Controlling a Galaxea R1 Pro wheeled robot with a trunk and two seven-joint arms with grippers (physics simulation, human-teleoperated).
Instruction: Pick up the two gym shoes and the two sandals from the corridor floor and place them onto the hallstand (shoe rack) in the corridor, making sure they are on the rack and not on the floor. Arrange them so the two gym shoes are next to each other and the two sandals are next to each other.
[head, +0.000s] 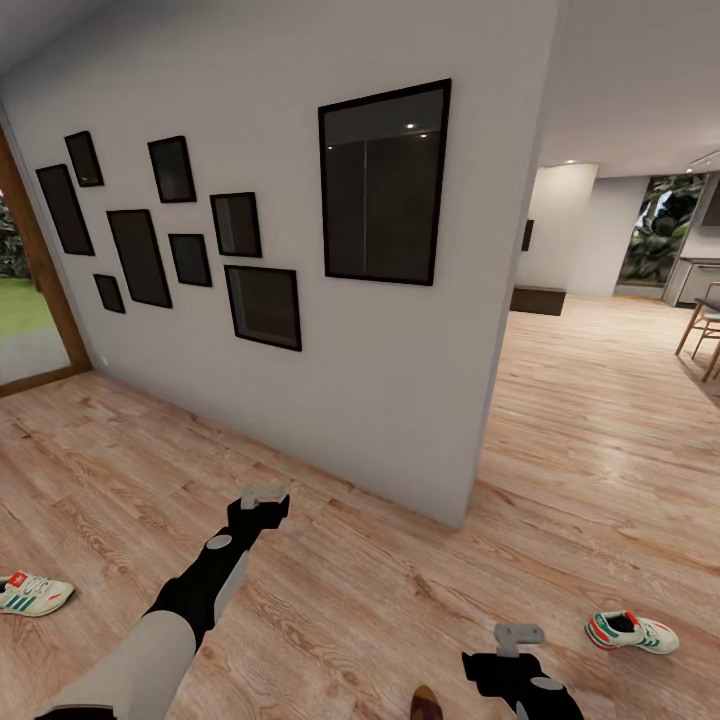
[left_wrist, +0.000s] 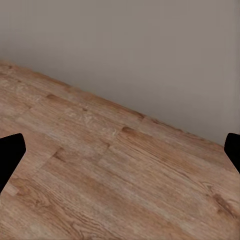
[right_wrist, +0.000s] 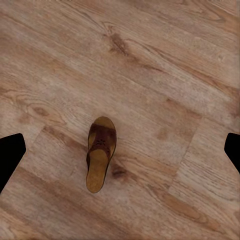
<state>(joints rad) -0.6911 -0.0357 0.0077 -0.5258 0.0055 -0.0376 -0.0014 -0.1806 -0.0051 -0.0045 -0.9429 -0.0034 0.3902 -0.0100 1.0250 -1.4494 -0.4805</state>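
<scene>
The right tool (head: 517, 636), fingers spread wide and empty, hangs over a sandal (right_wrist: 100, 152) lying lengthwise on the floor (right_wrist: 165, 65), nearer than the left tool (head: 265, 497).

Corridor floor (head: 380, 600): one gym shoe (head: 32, 593) lying far left, another (head: 632, 632) far right, a sandal (head: 426, 703) lying between (nearer the right one); wall (head: 300, 380) standing behind.
</scene>
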